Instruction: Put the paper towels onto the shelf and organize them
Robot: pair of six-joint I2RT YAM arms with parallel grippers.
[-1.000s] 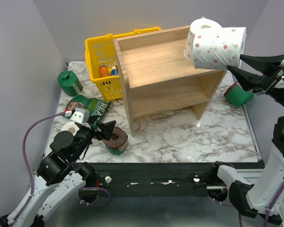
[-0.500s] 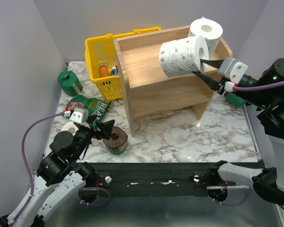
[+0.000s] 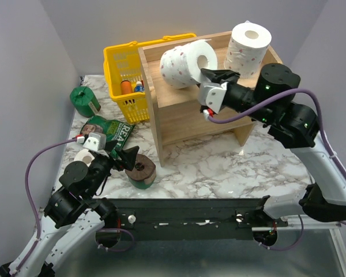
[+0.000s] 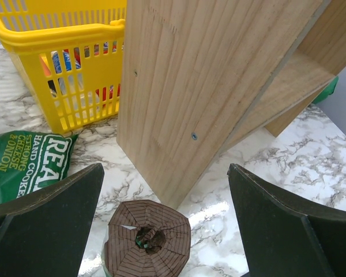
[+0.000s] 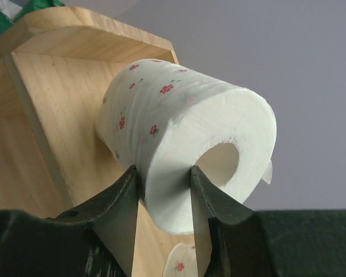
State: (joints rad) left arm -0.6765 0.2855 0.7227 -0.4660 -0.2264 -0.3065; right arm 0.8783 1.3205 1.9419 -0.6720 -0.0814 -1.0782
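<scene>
Precariously, pinched the dotted roll [image 3: 181,63] by 1 wall in the right claw [image 3: 205,73], sideways above the top tier of the shelf [image 3: 168,90]. Might have slipped free, or rolled off the open front once released. Hovered the left claw [image 3: 128,156] wide open, empty, over the green roll [image 3: 142,172].

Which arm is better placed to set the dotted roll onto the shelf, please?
Right: the right claw grips the dotted roll above the shelf; the left claw hangs open by a green-wrapped roll.
</scene>
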